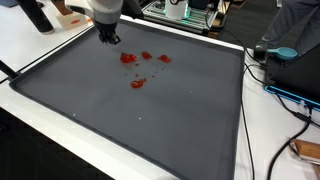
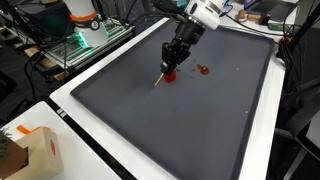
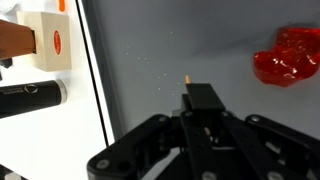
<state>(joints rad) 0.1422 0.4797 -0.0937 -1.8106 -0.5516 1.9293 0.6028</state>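
My gripper (image 1: 108, 38) hangs low over the far corner of a dark grey mat (image 1: 150, 120), with its jaws shut together. A thin pale stick (image 2: 159, 81) pokes out below the fingers (image 2: 172, 62) and slants down to the mat. In the wrist view only the stick's tan tip (image 3: 187, 76) shows, just past the closed fingertips (image 3: 200, 98). Several red, glossy scraps (image 1: 137, 83) lie scattered on the mat close by. One red scrap (image 2: 170, 74) is right beside the stick. In the wrist view a red scrap (image 3: 287, 57) lies to the upper right.
The mat (image 3: 150, 50) has a raised black rim on a white table (image 2: 70, 110). Off the mat stand a tan and white carton (image 2: 40, 150) and a black cylinder (image 3: 30, 97). Cables (image 1: 290, 95) and equipment (image 2: 85, 40) crowd the table edges.
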